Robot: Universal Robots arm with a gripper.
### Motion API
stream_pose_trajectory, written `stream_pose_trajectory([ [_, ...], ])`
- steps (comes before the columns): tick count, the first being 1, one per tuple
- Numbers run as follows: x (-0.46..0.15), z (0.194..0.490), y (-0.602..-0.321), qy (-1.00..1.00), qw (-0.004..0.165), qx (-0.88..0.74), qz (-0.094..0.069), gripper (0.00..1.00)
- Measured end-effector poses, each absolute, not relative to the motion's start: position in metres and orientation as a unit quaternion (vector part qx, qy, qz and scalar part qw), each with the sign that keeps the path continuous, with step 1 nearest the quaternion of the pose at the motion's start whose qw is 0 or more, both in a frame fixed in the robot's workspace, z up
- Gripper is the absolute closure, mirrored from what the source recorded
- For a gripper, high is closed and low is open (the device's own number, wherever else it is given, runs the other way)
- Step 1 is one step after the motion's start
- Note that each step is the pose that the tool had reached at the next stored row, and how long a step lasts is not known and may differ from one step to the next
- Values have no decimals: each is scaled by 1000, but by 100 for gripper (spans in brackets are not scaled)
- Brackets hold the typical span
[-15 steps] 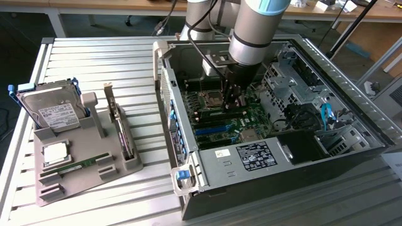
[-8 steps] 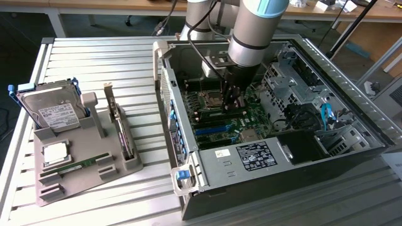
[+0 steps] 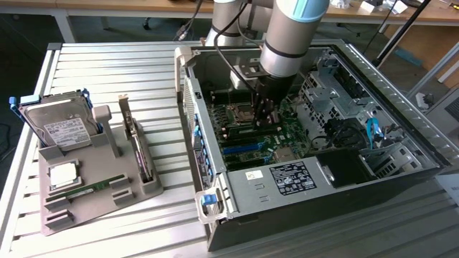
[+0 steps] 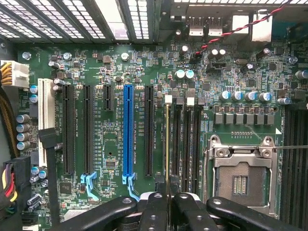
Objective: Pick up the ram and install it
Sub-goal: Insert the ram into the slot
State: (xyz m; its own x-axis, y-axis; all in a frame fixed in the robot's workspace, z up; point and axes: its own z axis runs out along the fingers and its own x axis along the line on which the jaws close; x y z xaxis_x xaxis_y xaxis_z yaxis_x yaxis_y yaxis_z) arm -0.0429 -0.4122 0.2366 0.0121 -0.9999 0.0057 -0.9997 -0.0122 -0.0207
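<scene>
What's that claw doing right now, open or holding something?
Gripper: closed, holding the ram, seen edge-on, inside the computer case.

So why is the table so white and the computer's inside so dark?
Exterior view: light glares off the slatted table, while the case lies shadowed inside, below the arm. Wrist view: the motherboard is evenly lit; the gripper gripping the ram looks black.

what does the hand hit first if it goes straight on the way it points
Probably the black memory slots beside the empty processor socket, with the ram stick pinched in the hand touching first; depth is hard to judge.
</scene>
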Motion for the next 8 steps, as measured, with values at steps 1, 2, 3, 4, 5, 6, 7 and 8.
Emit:
stream_pose_trajectory([
  [1,-43,236,-412,703,5,-711,-9,88],
  [2,-43,236,-412,703,5,-711,-9,88],
  [3,-43,235,-412,703,5,-711,-9,88],
  [4,-43,234,-412,703,5,-711,-9,88],
  [5,-43,234,-412,703,5,-711,-9,88],
  [6,-43,234,-412,703,5,-711,-9,88],
  [7,-43,234,-412,703,5,-711,-9,88],
  [8,-43,234,-412,703,5,-711,-9,88],
])
